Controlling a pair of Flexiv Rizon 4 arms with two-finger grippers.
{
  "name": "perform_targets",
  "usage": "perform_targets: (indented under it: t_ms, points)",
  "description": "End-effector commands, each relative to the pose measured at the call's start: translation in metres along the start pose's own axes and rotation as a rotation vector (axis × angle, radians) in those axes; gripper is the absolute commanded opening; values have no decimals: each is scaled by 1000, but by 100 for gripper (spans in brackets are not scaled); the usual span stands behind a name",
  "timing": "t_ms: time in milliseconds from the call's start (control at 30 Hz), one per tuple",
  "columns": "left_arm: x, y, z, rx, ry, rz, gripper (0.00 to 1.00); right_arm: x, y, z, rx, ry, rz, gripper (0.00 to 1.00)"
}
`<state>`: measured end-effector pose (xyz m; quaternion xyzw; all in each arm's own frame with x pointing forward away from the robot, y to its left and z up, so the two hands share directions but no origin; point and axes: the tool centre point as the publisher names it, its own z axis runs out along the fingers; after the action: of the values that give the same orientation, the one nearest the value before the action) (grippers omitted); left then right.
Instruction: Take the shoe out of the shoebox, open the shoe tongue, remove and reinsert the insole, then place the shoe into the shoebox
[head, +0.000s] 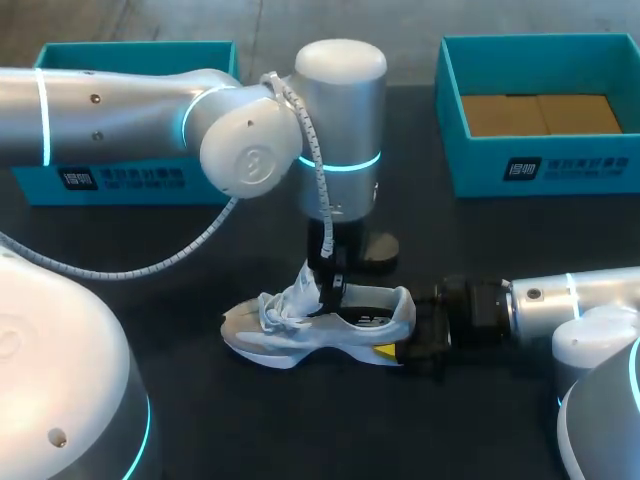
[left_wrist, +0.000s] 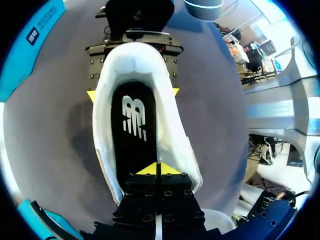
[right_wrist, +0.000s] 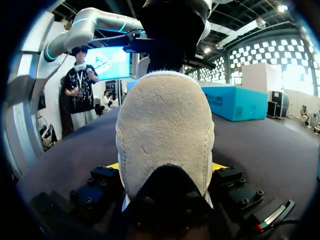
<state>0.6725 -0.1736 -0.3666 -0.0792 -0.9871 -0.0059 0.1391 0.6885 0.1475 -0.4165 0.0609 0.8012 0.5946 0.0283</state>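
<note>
A white and grey shoe (head: 320, 325) lies on its sole in the middle of the black table, toe to the left. My left gripper (head: 328, 295) comes straight down into its opening beside the raised tongue. From the left wrist, its yellow tips (left_wrist: 157, 170) are shut together, held above the front of the black insole (left_wrist: 132, 135) with the white logo. I cannot tell whether they pinch the tongue. My right gripper (head: 400, 350) holds the heel from the right. In the right wrist view the suede heel (right_wrist: 165, 125) fills the gap and both fingers of the gripper (right_wrist: 165, 167) press its sides.
A teal shoebox (head: 560, 165) with brown card inside stands at the back right. A second teal box (head: 40, 185) sits at the back left, partly hidden by my left arm. The teal box (right_wrist: 235, 102) also shows beyond the shoe in the right wrist view.
</note>
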Motion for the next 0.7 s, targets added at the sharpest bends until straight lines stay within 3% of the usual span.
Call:
perform_targets:
  t_ms: [33,700]
  points:
    - [2,3,7,1,9,7,0,0,0,-1,3,-1,1,0]
    - [8,4,17,40,-4,-25,0,0,0,-1,3,-1,1,0]
